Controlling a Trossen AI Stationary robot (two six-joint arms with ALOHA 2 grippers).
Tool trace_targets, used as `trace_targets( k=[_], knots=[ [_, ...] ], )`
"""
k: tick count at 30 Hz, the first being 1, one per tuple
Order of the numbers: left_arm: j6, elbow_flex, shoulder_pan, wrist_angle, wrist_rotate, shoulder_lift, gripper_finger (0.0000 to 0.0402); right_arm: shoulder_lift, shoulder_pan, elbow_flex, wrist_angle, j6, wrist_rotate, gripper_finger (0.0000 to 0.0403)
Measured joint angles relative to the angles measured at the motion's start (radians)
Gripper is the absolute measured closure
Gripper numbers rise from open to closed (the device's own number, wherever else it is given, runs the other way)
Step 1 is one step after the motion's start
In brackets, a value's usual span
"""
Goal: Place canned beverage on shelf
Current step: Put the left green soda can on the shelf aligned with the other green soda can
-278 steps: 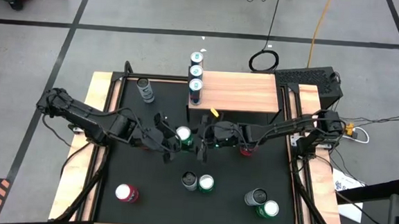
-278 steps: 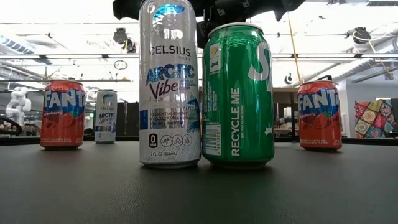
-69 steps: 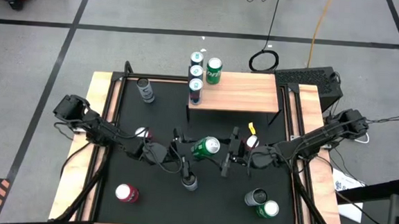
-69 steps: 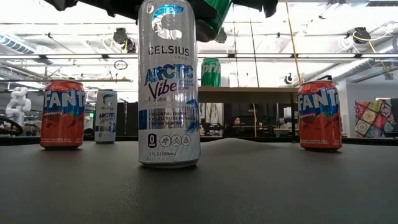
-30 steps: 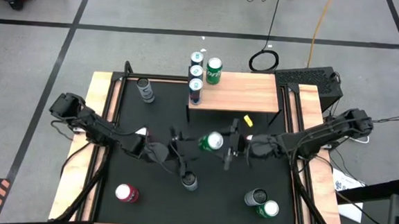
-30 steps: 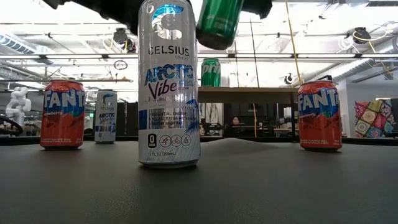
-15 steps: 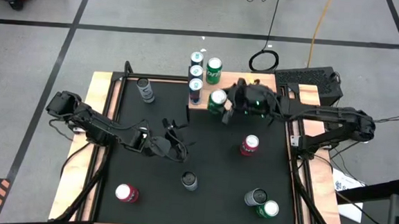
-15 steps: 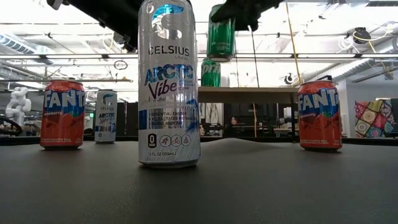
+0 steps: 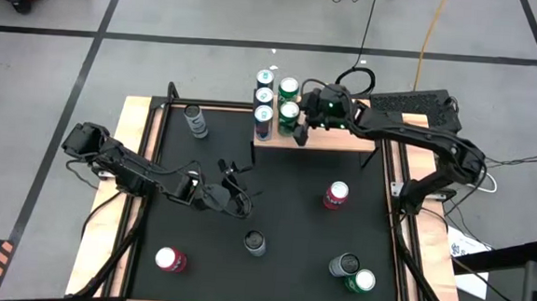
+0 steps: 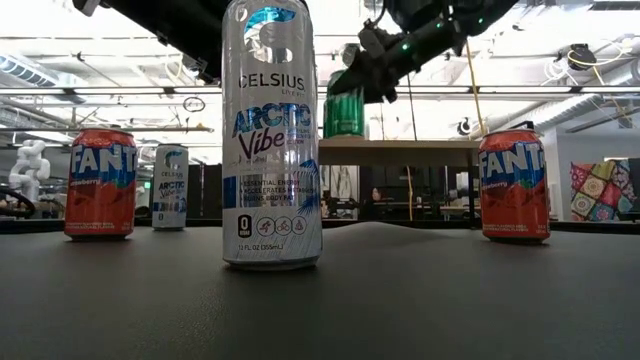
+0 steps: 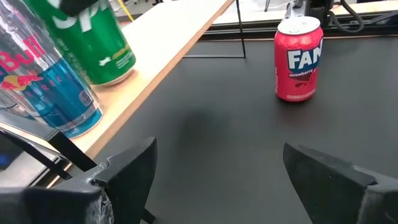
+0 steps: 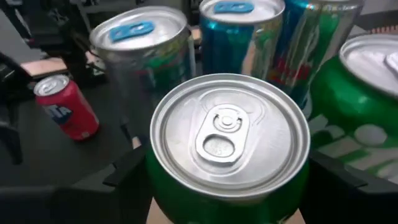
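While my right gripper (image 9: 300,117) clamps the green can (image 9: 289,115) upright over the shelf (image 9: 335,125), just beside another green can (image 9: 288,89), my left gripper (image 9: 238,188) waits spread wide above the black table (image 9: 292,227).

The green can (image 9: 289,114) has been lifted off the black table and carried to the shelf (image 9: 340,127). It is now held by the right gripper (image 9: 300,118) beside another green can (image 9: 288,89). The left gripper (image 9: 238,188) has been pulled back, empty.
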Motion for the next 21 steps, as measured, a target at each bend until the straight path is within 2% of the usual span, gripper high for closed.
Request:
trace_targets(
  k=[9,14,21],
  knots=[
    [0.001,0.000,0.008,-0.010,0.000,0.000,0.0054,0.036,-0.054,0.003,0.051,-0.052,-0.009,0.0114],
    [0.000,0.000,0.022,-0.015,0.000,0.000,0.0054,0.038,-0.082,0.002,0.072,-0.050,-0.070,0.0113],
    [0.000,0.000,0.026,-0.015,0.000,0.001,0.0054,0.052,-0.093,0.001,0.080,-0.028,-0.076,0.0084]
  ],
)
